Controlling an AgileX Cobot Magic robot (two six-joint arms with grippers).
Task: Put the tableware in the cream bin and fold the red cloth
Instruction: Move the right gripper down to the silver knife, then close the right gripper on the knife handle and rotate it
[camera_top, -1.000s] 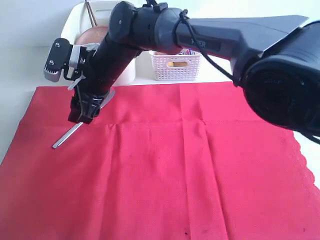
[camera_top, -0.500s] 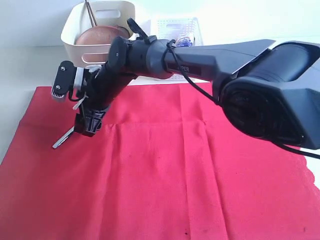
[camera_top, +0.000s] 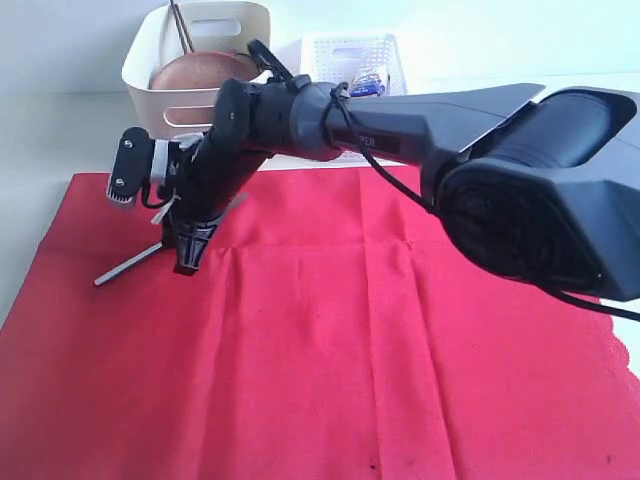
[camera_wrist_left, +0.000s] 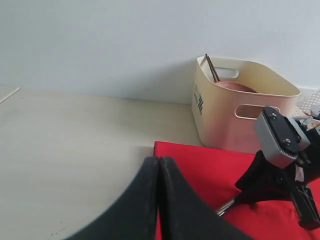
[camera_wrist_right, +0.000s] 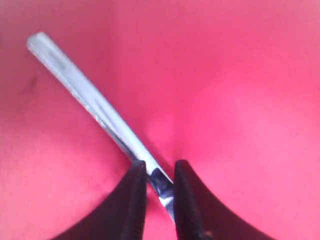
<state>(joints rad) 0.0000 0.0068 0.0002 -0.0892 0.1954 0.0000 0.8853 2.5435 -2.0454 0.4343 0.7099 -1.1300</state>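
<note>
**Right jaws closing on the knife, over the red cloth**

Closest to me the red cloth (camera_top: 330, 350) lies spread flat over the table, creased in a few straight lines, with its scalloped edge on the right. Toward its far left part the right gripper (camera_top: 190, 255) points down, its jaws closing on the silver table knife (camera_top: 125, 268), whose long end slants out to the left just over the fabric. The left gripper (camera_wrist_left: 158, 167) hangs by the cloth's left edge, jaws pressed together with nothing between them. Behind the cloth stands the cream bin (camera_top: 190, 105), with the round brown plate (camera_top: 200, 68) and dark chopsticks (camera_top: 181, 25) inside. To its right sits a white lattice basket (camera_top: 345, 50).
</note>
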